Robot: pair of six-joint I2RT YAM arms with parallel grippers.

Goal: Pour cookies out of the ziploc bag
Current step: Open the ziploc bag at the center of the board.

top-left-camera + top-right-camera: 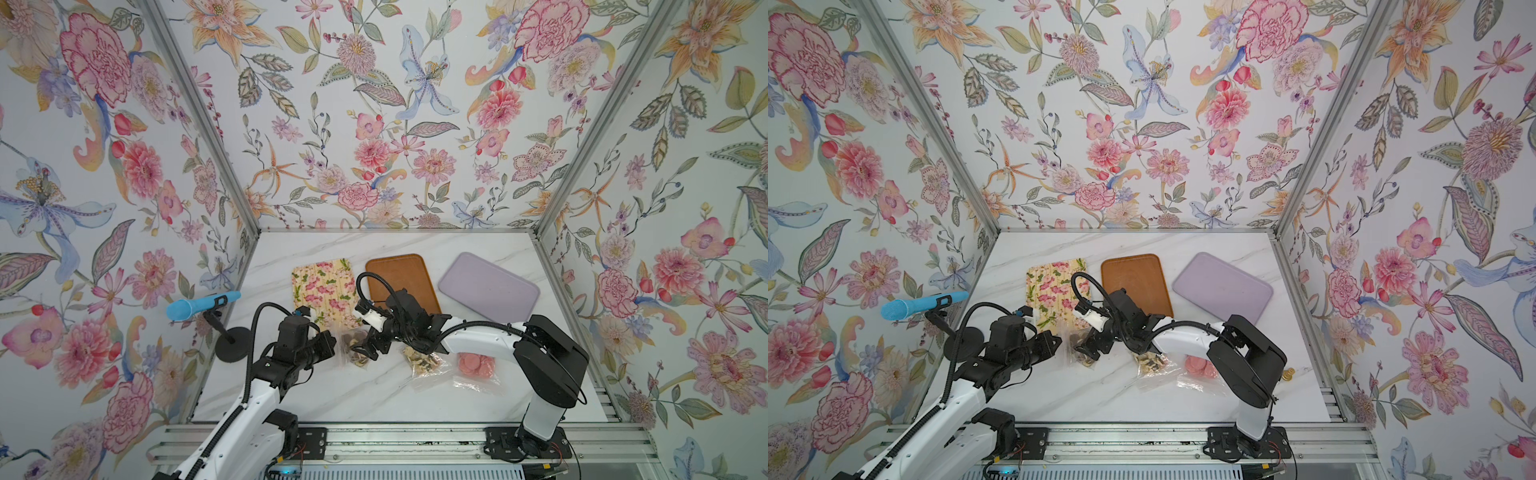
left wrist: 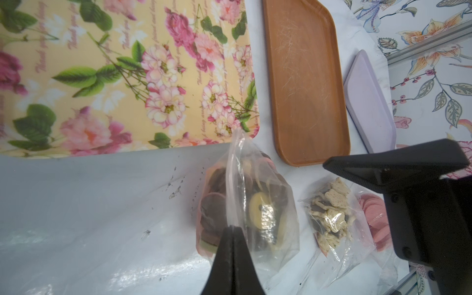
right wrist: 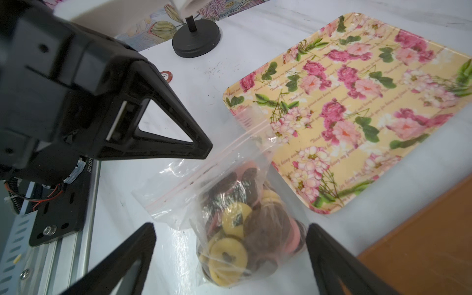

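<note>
Marble-patterned bench [image 1: 374,399] carried everything you were working with. Three flat trays lay in a row along its far side: the lilac tray [image 1: 488,286] to your right, the floral tray [image 1: 322,286] to your left, and the brown tray [image 1: 401,274] between them. Three clear bags sat nearer the arms. The ziploc bag [image 3: 194,184] with the mixed rounds rested on the bench just in front of the floral tray's near corner, its zip end pointing to your left. To its right lay the star bag [image 1: 424,363], then the pink-disc bag [image 1: 476,365] close by your right arm. Your left end effector [image 2: 231,229] was closed tight, its tips pinching a fold of the ziploc bag's film, and the film stood up in a ridge from the pinch. Your right end effector [image 3: 229,227] was spread wide, one finger on each side of the bag's filled end. Whether either finger touched the plastic could not be told. The cookies [image 3: 265,229] were dark brown, yellowish-beige and pink rounds and rings, heaped together inside the ziploc bag at the end away from the zip.
</note>
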